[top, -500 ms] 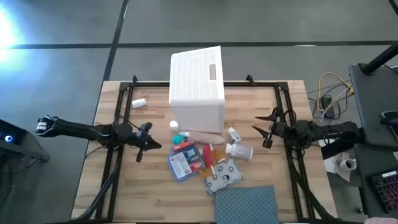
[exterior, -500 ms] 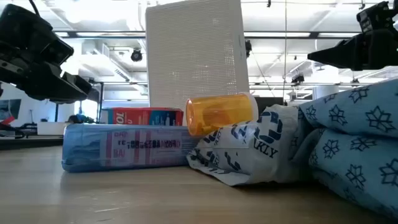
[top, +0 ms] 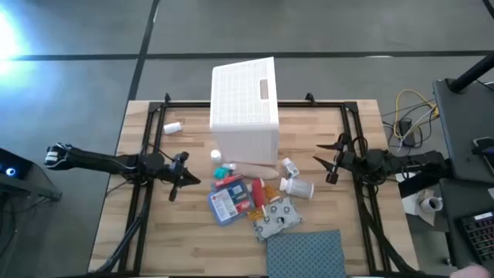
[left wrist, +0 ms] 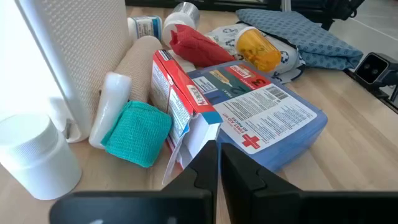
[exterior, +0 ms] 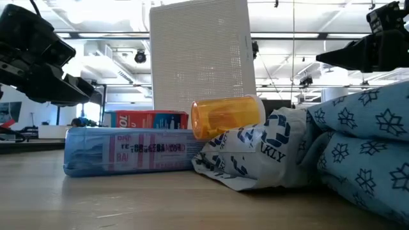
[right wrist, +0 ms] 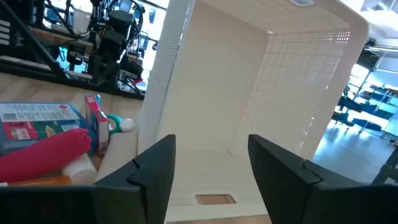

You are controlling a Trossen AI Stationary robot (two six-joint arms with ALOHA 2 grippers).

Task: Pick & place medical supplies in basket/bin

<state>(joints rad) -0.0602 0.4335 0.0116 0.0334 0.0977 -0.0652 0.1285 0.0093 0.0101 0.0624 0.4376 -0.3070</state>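
While the white bin (top: 245, 104) lies tipped on its side mid-table, supplies (top: 255, 198) heaped beside it, the left gripper (top: 179, 184) hovers pinched closed and empty; the right gripper (top: 324, 162) hangs half-spread, touching nothing.

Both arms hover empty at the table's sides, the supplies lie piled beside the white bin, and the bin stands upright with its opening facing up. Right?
Not quite: the bin lies tipped on its side, as the high and right wrist views show. The rest holds: left gripper and right gripper hold nothing.
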